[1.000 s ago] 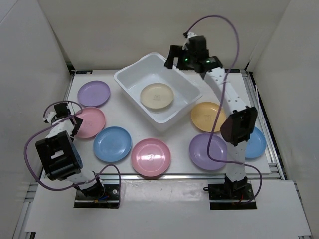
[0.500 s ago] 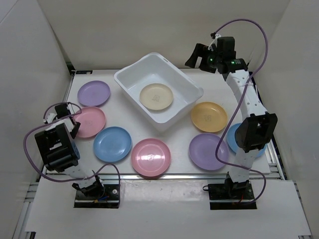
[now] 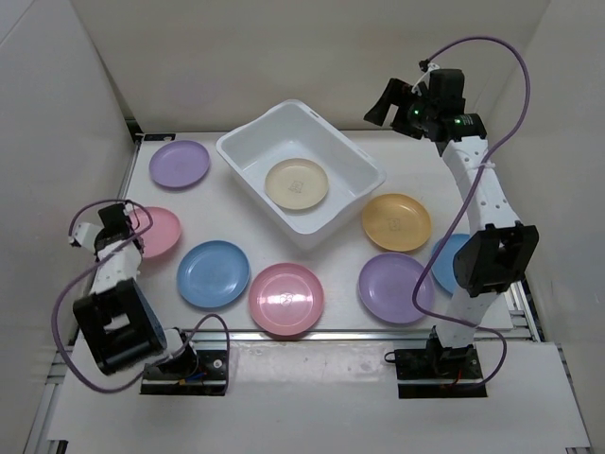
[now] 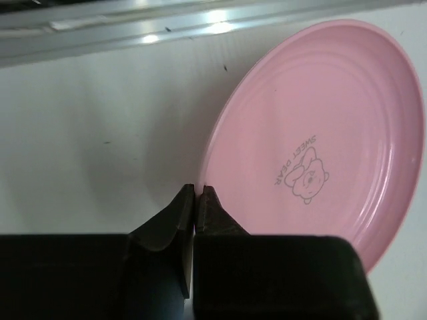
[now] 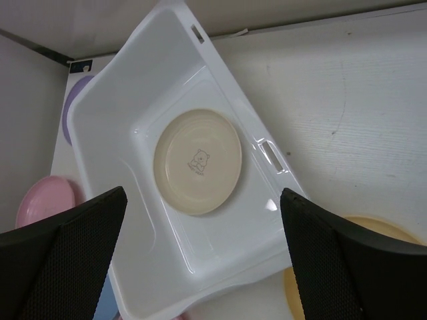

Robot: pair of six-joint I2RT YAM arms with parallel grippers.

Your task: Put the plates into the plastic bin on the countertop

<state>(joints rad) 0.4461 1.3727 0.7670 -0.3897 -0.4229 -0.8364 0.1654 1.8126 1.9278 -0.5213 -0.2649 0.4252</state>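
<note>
My left gripper (image 4: pixel 197 200) has its jaws pinched together on the rim of the pink plate (image 4: pixel 320 133), at the left edge of the countertop (image 4: pixel 100 133). My right gripper (image 5: pixel 203 193) hangs with jaws wide apart, high above the bin (image 5: pixel 120 133), which holds the cream plate (image 5: pixel 197 162).

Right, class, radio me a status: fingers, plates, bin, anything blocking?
Left fingers shut at rim of left pink plate, grip unclear. Right fingers open, empty, raised beside bin. Cream plate in bin, seven outside. Nothing blocking bin.
</note>
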